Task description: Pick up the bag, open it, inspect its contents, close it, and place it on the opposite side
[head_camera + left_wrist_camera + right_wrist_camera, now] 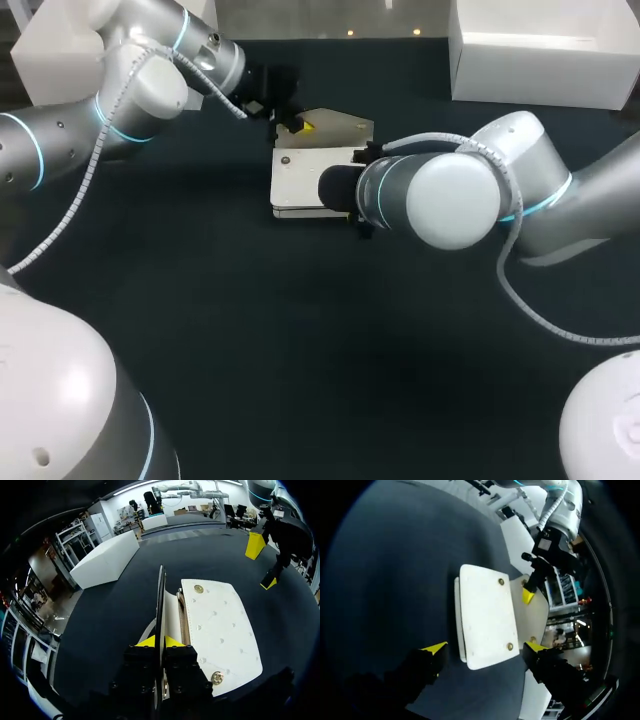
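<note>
A white quilted bag [312,180] lies flat on the dark table, two brass studs on its body [220,630]. Its flap [338,127] stands lifted at the far edge. My left gripper [290,122] is shut on that flap, which shows edge-on [161,600] between its yellow tips [159,641]. My right gripper [485,647] hovers open over the bag body [485,610], one finger on each side and neither touching it. From the left wrist view the right gripper [262,565] hangs past the bag's far end. In the head view the right wrist partly hides its fingers.
A large white box [540,50] stands at the back right of the table and another white box [50,60] at the back left. Dark open table [300,330] stretches in front of the bag.
</note>
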`<action>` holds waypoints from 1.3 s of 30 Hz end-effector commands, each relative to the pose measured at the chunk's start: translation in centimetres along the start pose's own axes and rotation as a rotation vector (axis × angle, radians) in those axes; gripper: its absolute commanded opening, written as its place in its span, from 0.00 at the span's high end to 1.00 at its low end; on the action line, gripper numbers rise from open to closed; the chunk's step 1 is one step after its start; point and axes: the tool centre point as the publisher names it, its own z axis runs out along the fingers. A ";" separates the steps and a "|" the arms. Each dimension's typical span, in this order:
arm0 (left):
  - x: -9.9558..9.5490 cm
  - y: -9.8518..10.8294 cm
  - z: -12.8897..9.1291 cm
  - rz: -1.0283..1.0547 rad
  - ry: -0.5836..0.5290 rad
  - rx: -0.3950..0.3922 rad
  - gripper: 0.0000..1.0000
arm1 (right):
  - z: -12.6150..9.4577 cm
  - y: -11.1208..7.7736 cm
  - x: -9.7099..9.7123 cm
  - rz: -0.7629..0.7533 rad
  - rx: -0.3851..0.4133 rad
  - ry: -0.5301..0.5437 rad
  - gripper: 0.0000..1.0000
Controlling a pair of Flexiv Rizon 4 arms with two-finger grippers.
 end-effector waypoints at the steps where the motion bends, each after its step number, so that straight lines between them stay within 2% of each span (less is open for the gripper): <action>1: 0.5 -0.6 -1.7 -0.002 0.007 0.009 1.00 | -2.2 -0.1 -0.4 -0.019 0.003 0.007 0.11; 2: 0.6 -0.8 -1.9 -0.002 0.007 0.009 1.00 | -2.3 0.0 -0.5 -0.027 0.010 0.011 0.38; 3: 0.8 -0.9 -2.2 -0.001 0.007 0.009 1.00 | -2.4 0.1 -0.7 -0.037 0.018 0.012 0.54; 5: 1.1 -1.2 -2.7 0.003 0.012 0.013 1.00 | -2.7 0.2 -1.1 -0.045 0.025 0.018 0.65; 7: 1.4 -1.4 -3.2 0.007 0.015 0.011 1.00 | -3.0 0.3 -1.4 -0.056 0.037 0.024 0.97; 8: 1.6 -1.5 -3.5 0.006 0.018 0.012 1.00 | -3.1 0.4 -1.6 -0.058 0.039 0.028 1.00; 17: 2.7 -2.5 -5.2 0.018 0.003 -0.009 1.00 | -3.9 1.0 -2.8 -0.077 0.068 0.080 1.00; 21: 3.0 -2.8 -6.1 0.024 0.006 -0.015 1.00 | -4.0 1.4 -4.0 -0.085 0.094 0.127 1.00; 35: 3.0 -2.8 -6.1 0.024 0.006 -0.015 1.00 | -4.0 1.4 -4.0 -0.085 0.094 0.127 1.00; 39: 2.7 -2.8 -6.3 -0.016 -0.007 -0.030 1.00 | -3.0 2.6 -4.9 -0.106 0.077 0.134 1.00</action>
